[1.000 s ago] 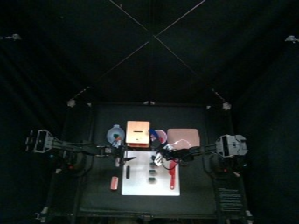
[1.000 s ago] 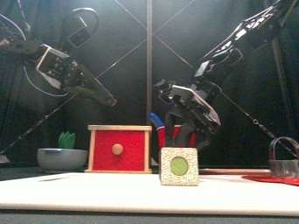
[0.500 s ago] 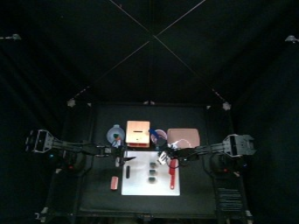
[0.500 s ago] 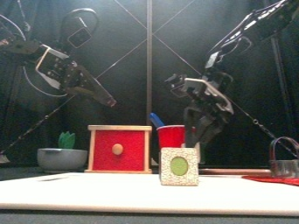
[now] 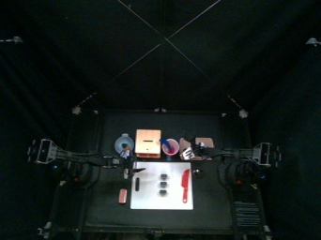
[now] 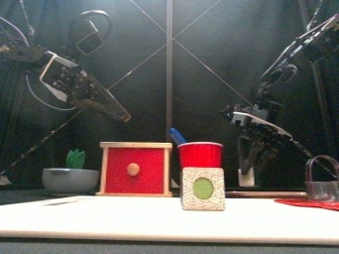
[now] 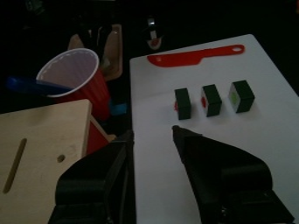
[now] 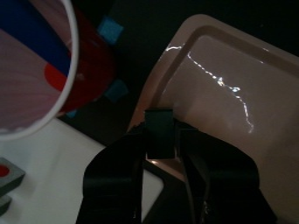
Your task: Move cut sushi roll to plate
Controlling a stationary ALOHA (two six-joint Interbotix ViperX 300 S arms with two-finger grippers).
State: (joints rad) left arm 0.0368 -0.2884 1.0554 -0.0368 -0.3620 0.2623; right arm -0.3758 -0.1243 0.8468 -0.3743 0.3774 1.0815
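Three dark sushi pieces (image 7: pixel 212 98) stand in a row on the white cutting board (image 7: pixel 163 79), which also shows in the top view (image 5: pixel 153 192). My left gripper (image 7: pixel 158 166) is open and empty, high over the board's back left corner, short of the pieces. My right gripper (image 8: pixel 159 131) is shut on one small dark sushi piece (image 8: pixel 160 122) and holds it over the rim of the pinkish-brown plate (image 8: pixel 239 83). In the top view the right gripper (image 5: pixel 201 156) is over the plate (image 5: pixel 205 142). In the front view it (image 6: pixel 252 157) hangs down at the right.
A red-handled knife (image 7: pixel 193 58) lies on the board's far side. A red cup (image 8: pixel 41 70) stands close beside the plate. A wooden box with a red drawer and a blue-grey dish (image 5: pixel 124 143) stand at the back.
My right gripper has moved right, from over the cutting board to over the plate. The left arm has hardly moved.
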